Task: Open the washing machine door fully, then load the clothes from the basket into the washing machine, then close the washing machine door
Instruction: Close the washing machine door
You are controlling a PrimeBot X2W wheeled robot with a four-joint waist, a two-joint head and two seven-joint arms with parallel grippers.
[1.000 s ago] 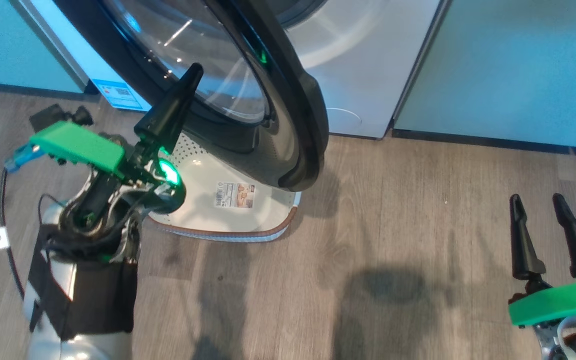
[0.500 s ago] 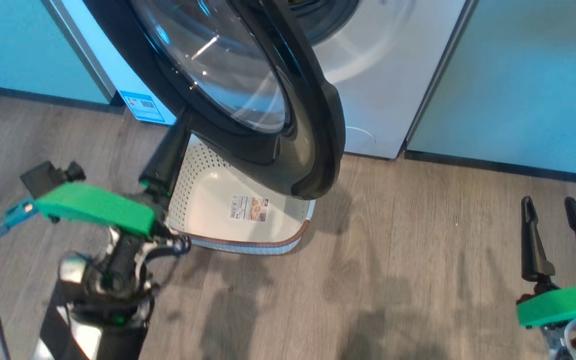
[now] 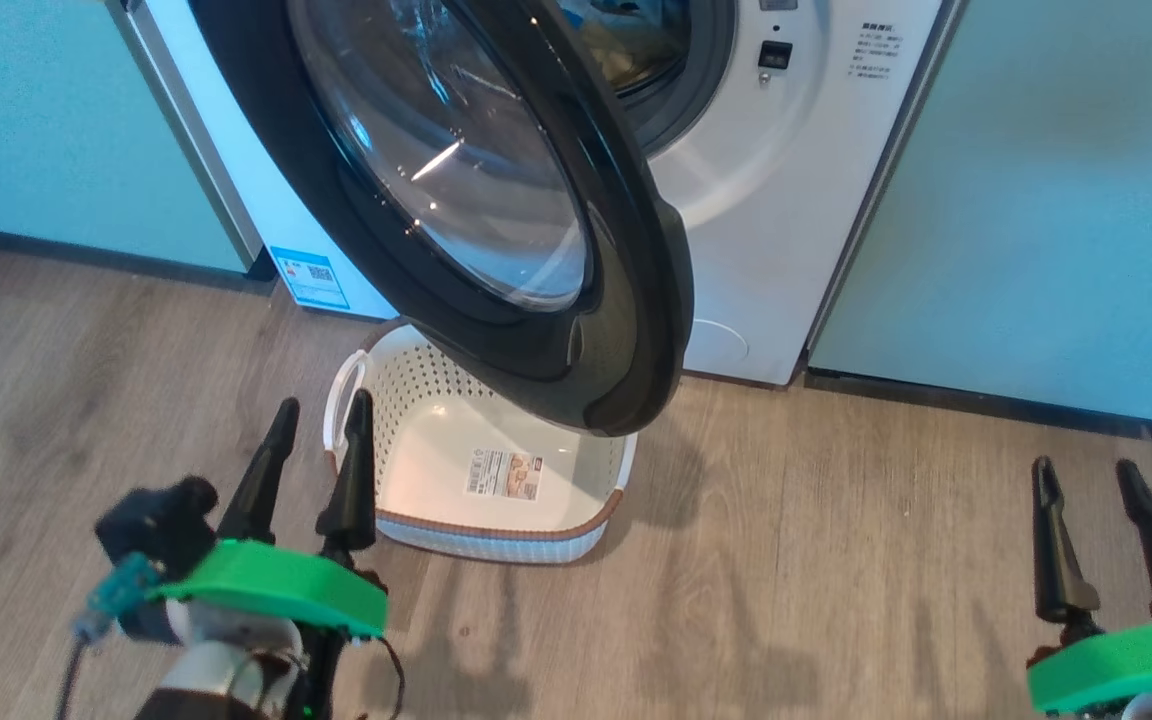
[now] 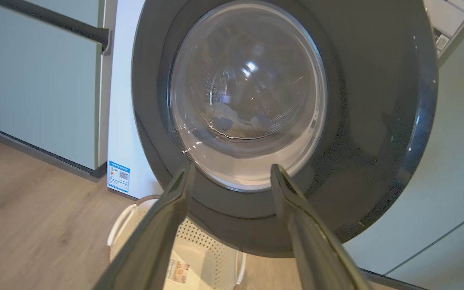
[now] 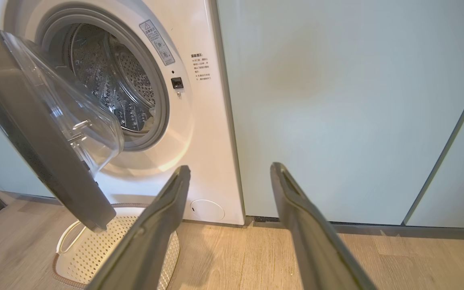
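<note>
The washing machine (image 3: 786,200) stands with the washing machine door (image 3: 636,300) swung out, its black rim hanging over the basket (image 3: 496,530). On the basket floor lies just a paper label. Pale fabric, likely the clothes (image 4: 232,121), shows through the door glass inside the drum (image 5: 127,88). My left gripper (image 3: 324,402) is open with nothing between its fingers, just left of the basket's handle, and it faces the door (image 4: 377,100) with the basket (image 4: 199,241) below. My right gripper (image 3: 1083,467) is open over bare floor at the lower right. In its wrist view it (image 5: 230,167) points at the machine's right edge.
Pale green cabinet panels (image 3: 1036,200) flank the machine on both sides, with a dark skirting strip (image 3: 986,405) at floor level. A blue sticker (image 3: 308,277) sits low on the machine's left front. Wooden floor (image 3: 786,560) stretches between my two grippers.
The head camera has tilted up, showing more of the machine. My left gripper, shut and raised at the door glass a second ago, has dropped back beside the basket and opened. The right gripper stays open.
</note>
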